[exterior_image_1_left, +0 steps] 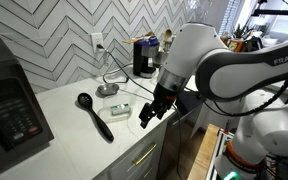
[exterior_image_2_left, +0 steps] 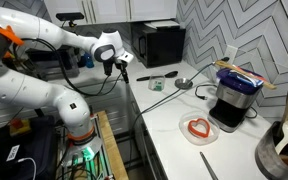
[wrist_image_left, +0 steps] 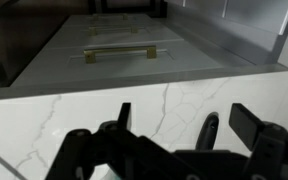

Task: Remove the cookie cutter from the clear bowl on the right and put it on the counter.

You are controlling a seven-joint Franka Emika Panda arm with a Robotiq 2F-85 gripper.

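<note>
The red cookie cutter (exterior_image_2_left: 198, 127) lies inside the small clear bowl (exterior_image_2_left: 198, 139) on the white counter (exterior_image_2_left: 174, 115), in front of the coffee machine. In an exterior view the arm hides both. My gripper (exterior_image_2_left: 124, 69) is open and empty. It hangs over the counter's front edge, well away from the bowl, and also shows in an exterior view (exterior_image_1_left: 148, 114). In the wrist view the open fingers (wrist_image_left: 179, 120) frame the white counter (wrist_image_left: 74, 110) and a dark rounded end that looks like the ladle handle tip (wrist_image_left: 206, 128).
A black ladle (exterior_image_1_left: 94, 115) lies on the counter beside a clear container showing white and green (exterior_image_1_left: 121, 110) and a grey metal dish (exterior_image_1_left: 107, 90). A coffee machine (exterior_image_2_left: 234, 98), a microwave (exterior_image_1_left: 9, 105) and a pot (exterior_image_2_left: 284, 145) stand there. Drawers with gold handles (wrist_image_left: 119, 52) are below.
</note>
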